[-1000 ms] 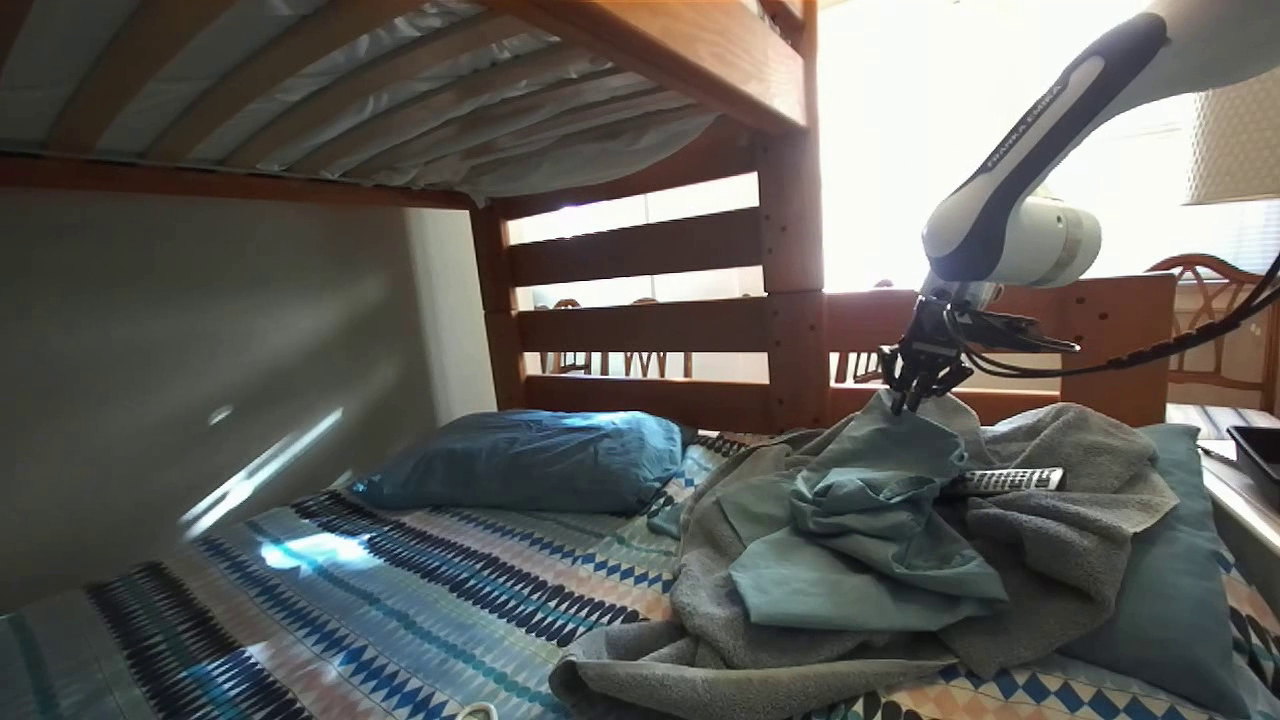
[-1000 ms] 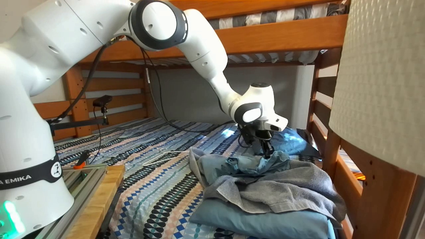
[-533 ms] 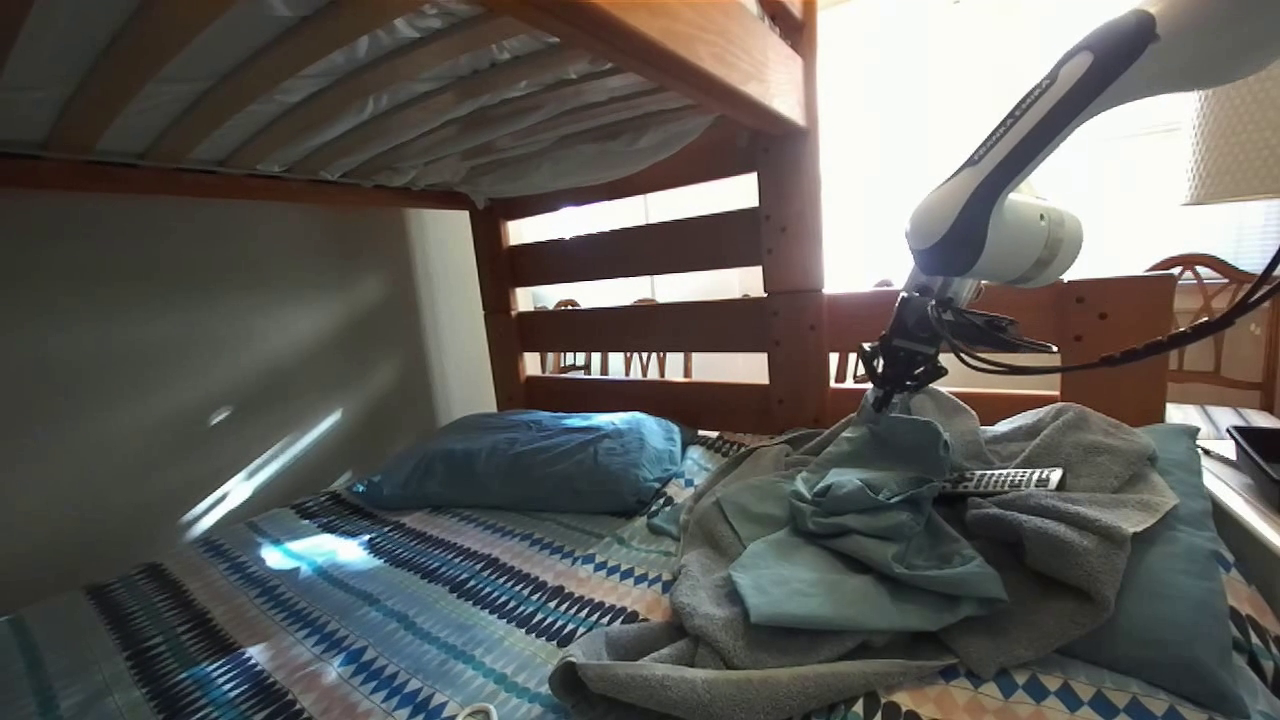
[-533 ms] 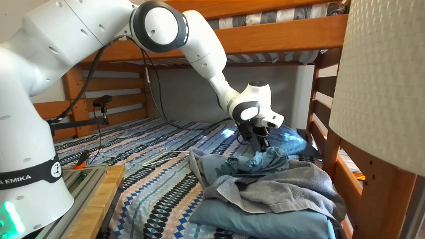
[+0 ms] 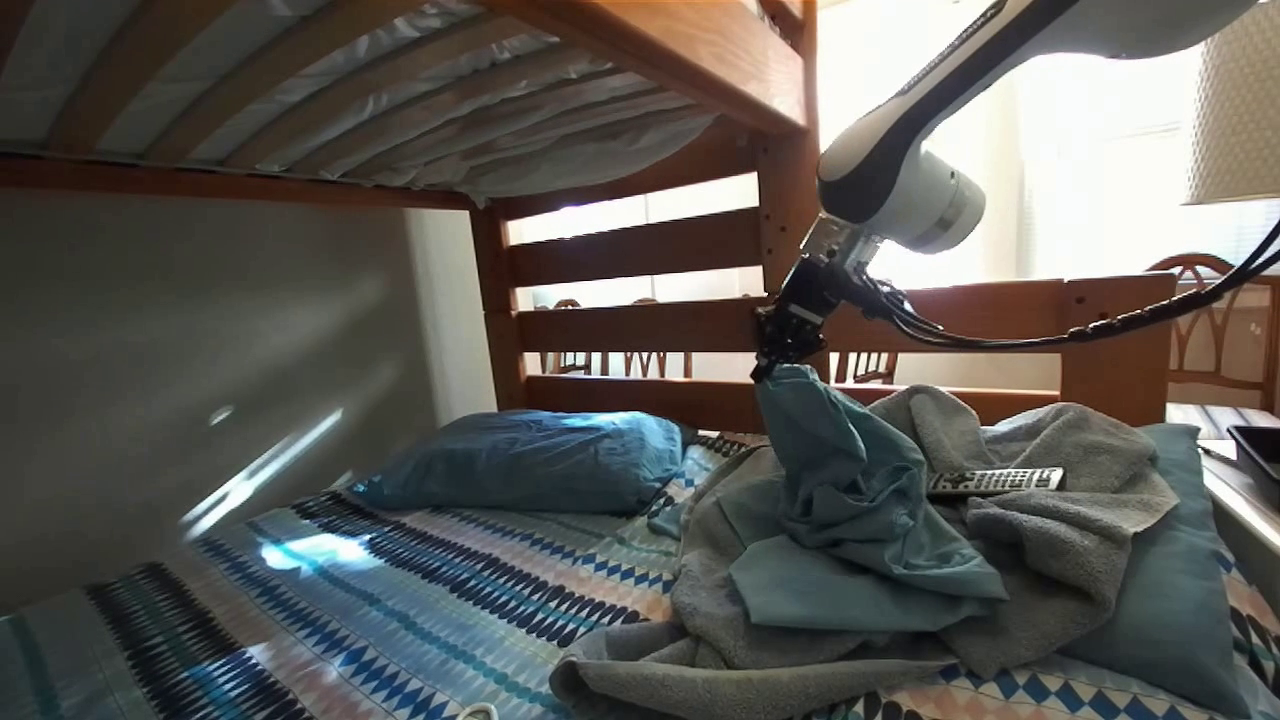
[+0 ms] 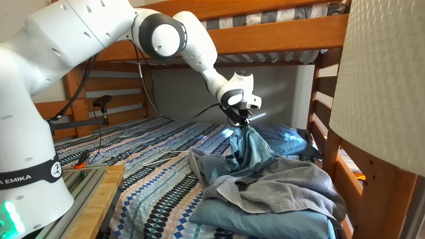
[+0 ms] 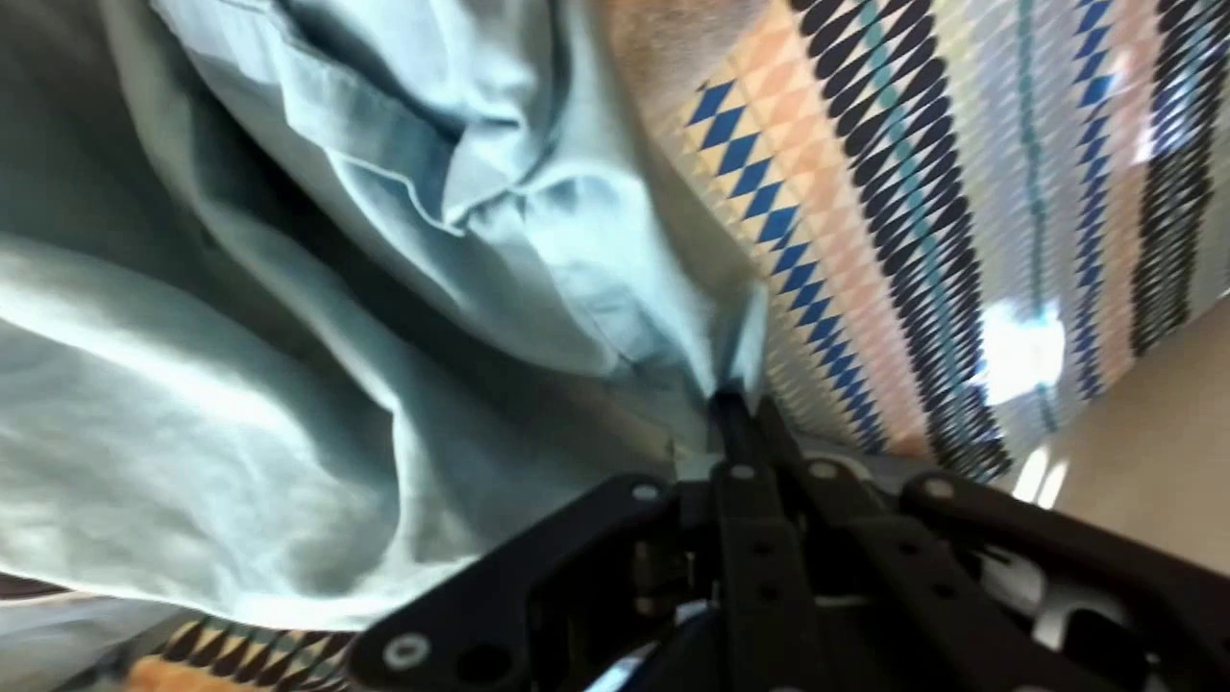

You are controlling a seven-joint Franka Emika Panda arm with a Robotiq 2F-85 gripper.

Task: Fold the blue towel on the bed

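The blue towel (image 5: 850, 490) is a crumpled teal cloth on top of a grey towel (image 5: 1060, 460) on the bed (image 5: 330, 640). My gripper (image 5: 765, 372) is shut on its upper end and holds that part raised in a peak. The rest of the blue towel lies bunched and partly spread on the grey towel. In an exterior view the lifted towel (image 6: 250, 146) hangs below the gripper (image 6: 245, 125). In the wrist view the nearly closed fingertips of the gripper (image 7: 748, 396) pinch the cloth (image 7: 240, 432); the pinched edge is hidden between them.
A remote (image 5: 1000, 482) lies on the grey towel beside the blue one. A blue pillow (image 5: 530, 460) lies by the wall, another (image 6: 265, 220) under the grey towel. A white hanger (image 6: 159, 159) lies on the bed. The upper bunk rail (image 6: 282, 36) and slatted bed end (image 5: 640, 330) stand near.
The gripper has closed on the blue towel's edge, then moved up and toward the blue pillow by the wall. The towel's gripped end has risen with it; the grey towel stays nearly in place.
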